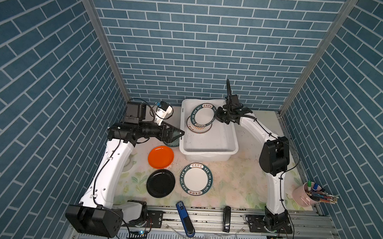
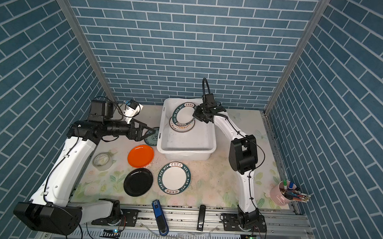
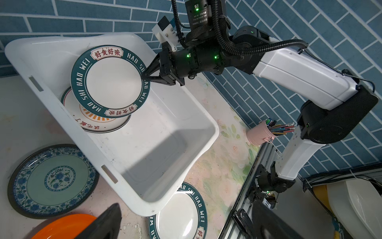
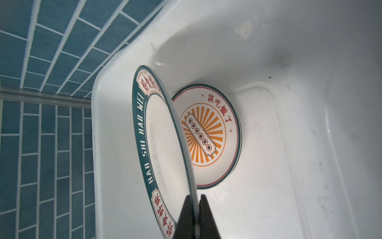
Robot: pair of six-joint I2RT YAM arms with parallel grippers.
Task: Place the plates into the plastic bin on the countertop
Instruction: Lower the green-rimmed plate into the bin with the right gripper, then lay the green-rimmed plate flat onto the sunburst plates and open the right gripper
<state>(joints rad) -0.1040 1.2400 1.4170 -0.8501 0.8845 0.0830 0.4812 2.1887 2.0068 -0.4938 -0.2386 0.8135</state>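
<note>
Teal plate (image 3: 52,181) — clearest from left wrist

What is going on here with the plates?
The right gripper pinches a teal-lettered plate by its rim, tilted over the plastic bin, above a sunburst plate already inside. The left gripper is open near the small teal patterned plate. An orange plate, a black plate and a second lettered plate lie on the countertop.

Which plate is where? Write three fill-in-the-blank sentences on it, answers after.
1. The right tool is shut on a lettered plate over the plastic bin, where a sunburst plate with ____ rays lies.
2. The left tool is ____, holding nothing.
3. The teal patterned plate on the countertop lies nearer the ____ tool.
Missing: orange, open, left.
</note>
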